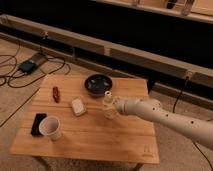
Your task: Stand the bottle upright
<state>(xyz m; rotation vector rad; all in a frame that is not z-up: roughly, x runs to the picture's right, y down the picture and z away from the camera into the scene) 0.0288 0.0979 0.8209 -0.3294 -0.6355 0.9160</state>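
Camera view: one view only, looks down on the bench [125,142] from its near edge.
Bottle [108,110]: near the middle of the bench, a bit toward the far edge. Seems upright or almost, white cap on top, base on the wood.
Gripper [114,104]: at the bottle's side toward the right edge, touching or just beside it. The arm comes in over the right edge. Clenched or released: cannot tell.
Neighbours: dark bowl [97,84] just behind the bottle, by the far edge. White block [78,106] near, toward the left edge. Paper cup [50,127] well apart, toward the near-left corner.
Step in hand (my judgement): end of the stand-up, i.e. check vert. and back off.
How to do it well: bottle axis vert. and base flat on the wood before retreat. Back off slow, w/o twist. Retreat toward the right edge, so the bowl is not hit.
Risk: tall narrow bottle, prob. tips easily if dragged on exit.
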